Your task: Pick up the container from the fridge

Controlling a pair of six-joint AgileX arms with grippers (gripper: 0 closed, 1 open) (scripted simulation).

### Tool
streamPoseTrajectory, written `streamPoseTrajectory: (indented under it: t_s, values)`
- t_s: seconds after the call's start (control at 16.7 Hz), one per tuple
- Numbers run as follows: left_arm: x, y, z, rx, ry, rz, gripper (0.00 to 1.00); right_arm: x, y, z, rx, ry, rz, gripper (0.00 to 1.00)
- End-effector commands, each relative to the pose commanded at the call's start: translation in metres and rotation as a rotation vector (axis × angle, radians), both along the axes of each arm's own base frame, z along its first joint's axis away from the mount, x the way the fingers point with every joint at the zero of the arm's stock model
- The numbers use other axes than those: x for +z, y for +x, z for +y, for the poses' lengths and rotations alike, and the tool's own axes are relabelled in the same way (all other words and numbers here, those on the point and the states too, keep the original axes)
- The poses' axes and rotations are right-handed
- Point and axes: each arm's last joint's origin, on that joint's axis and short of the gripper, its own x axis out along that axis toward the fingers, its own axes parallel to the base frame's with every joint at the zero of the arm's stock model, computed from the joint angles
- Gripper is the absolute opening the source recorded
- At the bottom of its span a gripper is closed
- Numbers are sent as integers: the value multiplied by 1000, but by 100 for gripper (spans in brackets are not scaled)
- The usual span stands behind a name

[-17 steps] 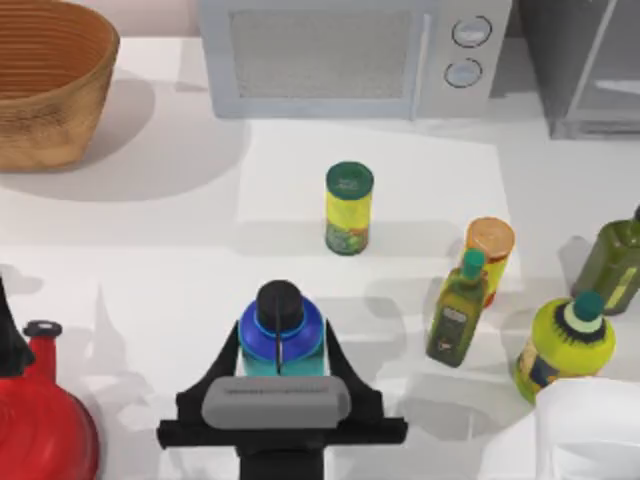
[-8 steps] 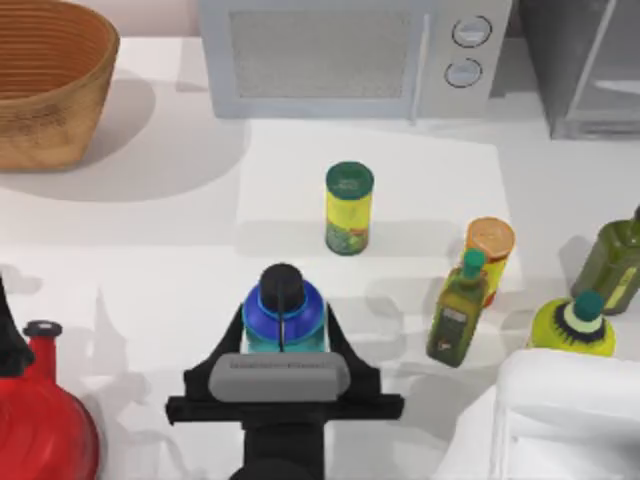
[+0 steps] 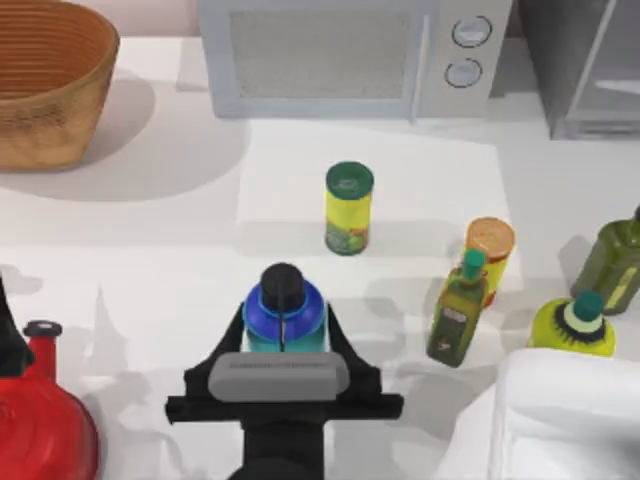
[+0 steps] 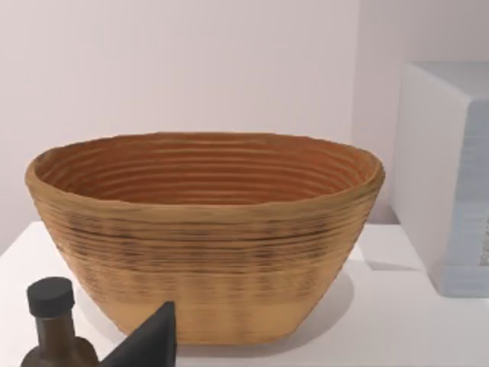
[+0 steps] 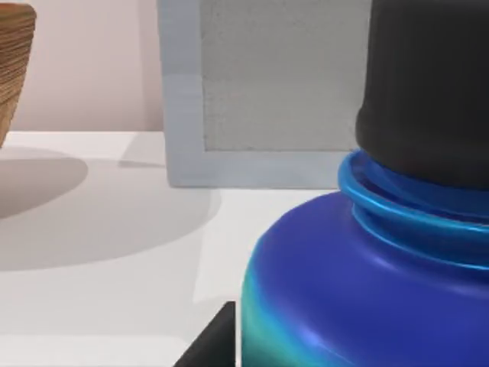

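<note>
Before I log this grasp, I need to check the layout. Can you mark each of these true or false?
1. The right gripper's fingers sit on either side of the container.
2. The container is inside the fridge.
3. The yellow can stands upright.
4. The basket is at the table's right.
1. True. The right gripper has a finger on each side of the container.
2. False. The container is out on the table side, in front of the microwave. The fridge is at the far right corner.
3. True. The yellow can stands upright, with its green lid on top.
4. False. The basket is at the far left corner.
</note>
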Motion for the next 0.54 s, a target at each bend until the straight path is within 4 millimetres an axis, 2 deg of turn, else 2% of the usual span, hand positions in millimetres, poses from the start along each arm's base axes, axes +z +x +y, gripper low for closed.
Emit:
streamPoseTrajectory:
  t_s: [0.18,0.54]
  values:
    - [0,0,0,0,0,0,100,0,0,0,0,0,0,98]
    - [0,0,0,0,0,0,100,0,0,0,0,0,0,100]
